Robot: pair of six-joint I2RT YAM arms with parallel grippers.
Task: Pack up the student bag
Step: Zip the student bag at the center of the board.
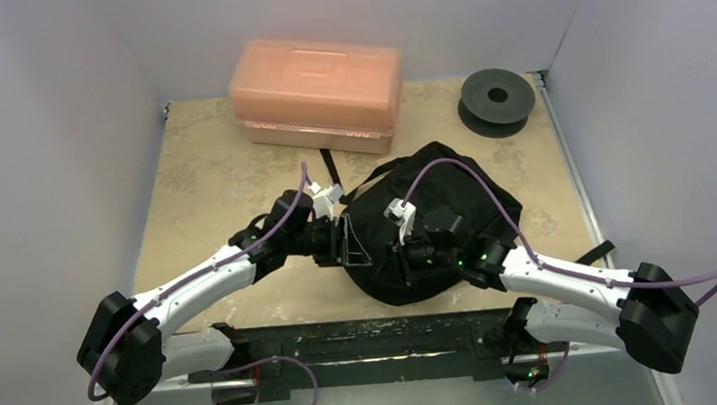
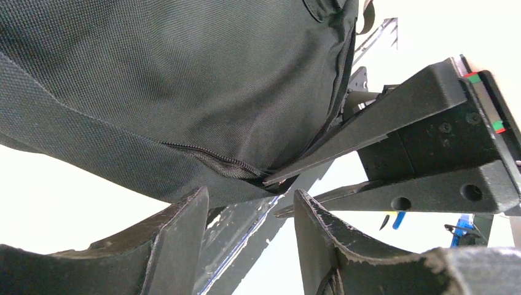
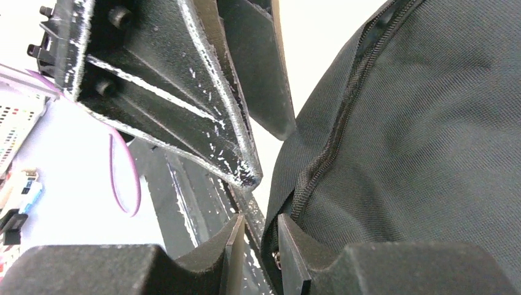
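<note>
Two tools meet at the student bag (image 1: pixel 451 189), a slumped mound of coarse black weave on the counter (image 1: pixel 205 177), near middle. The left tool (image 2: pixel 252 243) is spread and empty. The right tool (image 3: pixel 258 246) is nearly pressed together astride the toothed zip (image 3: pixel 332 141); I cannot tell if it grips. The step is likely unzipping, which next needs a firm pinch.

The black bag (image 3: pixel 430 153) has its zip (image 3: pixel 335 141) running down to the right gripper (image 3: pixel 258 252), whose narrowly parted jaws meet the fabric edge; a pinch is unclear. The left gripper (image 3: pixel 270 153) sits just left.
</note>
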